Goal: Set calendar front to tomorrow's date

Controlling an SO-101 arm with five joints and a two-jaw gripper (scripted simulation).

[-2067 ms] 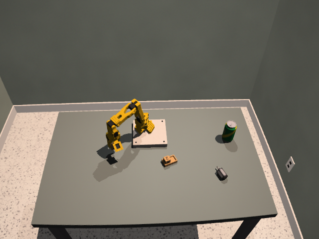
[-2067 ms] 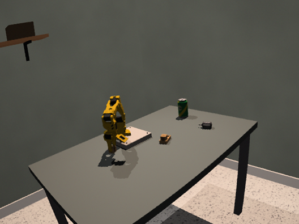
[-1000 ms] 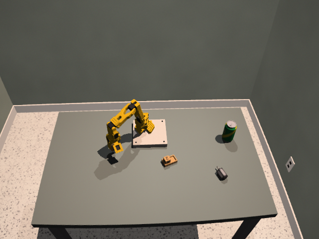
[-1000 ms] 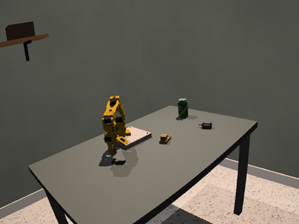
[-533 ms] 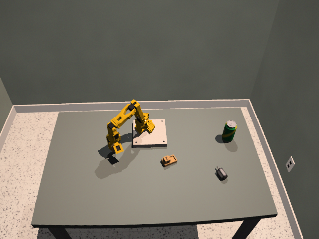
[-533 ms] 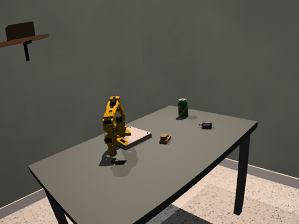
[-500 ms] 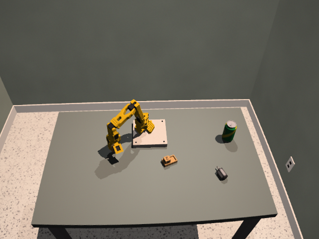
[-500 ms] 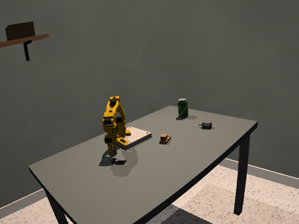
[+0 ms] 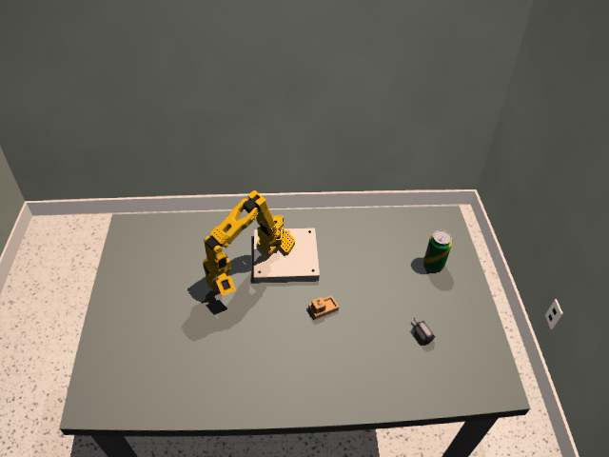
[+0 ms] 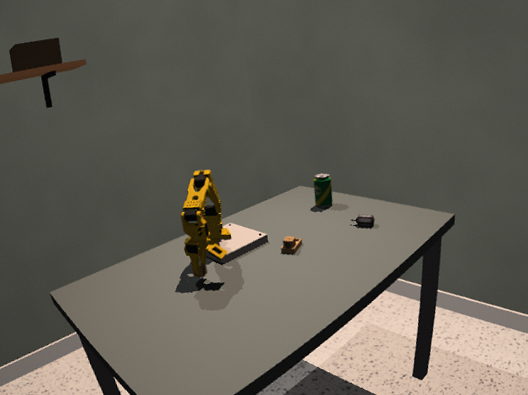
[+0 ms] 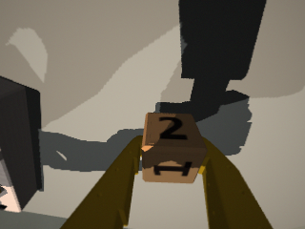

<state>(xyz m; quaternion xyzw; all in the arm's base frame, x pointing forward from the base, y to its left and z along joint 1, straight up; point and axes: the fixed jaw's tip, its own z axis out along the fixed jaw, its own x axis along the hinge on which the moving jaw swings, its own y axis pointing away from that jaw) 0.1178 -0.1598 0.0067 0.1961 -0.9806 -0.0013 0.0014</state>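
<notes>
My gripper (image 11: 172, 167) is shut on a wooden date cube (image 11: 172, 146) and holds it above the table, left of the arm's base plate. In the wrist view the cube shows a 2 on one face and a 1 on the face below it. In the top view the gripper (image 9: 216, 295) points down over its shadow, and the cube is too small to make out there. The wooden calendar tray (image 9: 323, 307) lies on the table in front of the base plate, with one cube in it; it also shows in the exterior view (image 10: 291, 244).
The arm stands on a pale base plate (image 9: 284, 254). A green can (image 9: 438, 251) stands at the back right. A small dark object (image 9: 422, 331) lies right of the tray. The dark edge of the base plate (image 11: 19, 148) shows at the left in the wrist view.
</notes>
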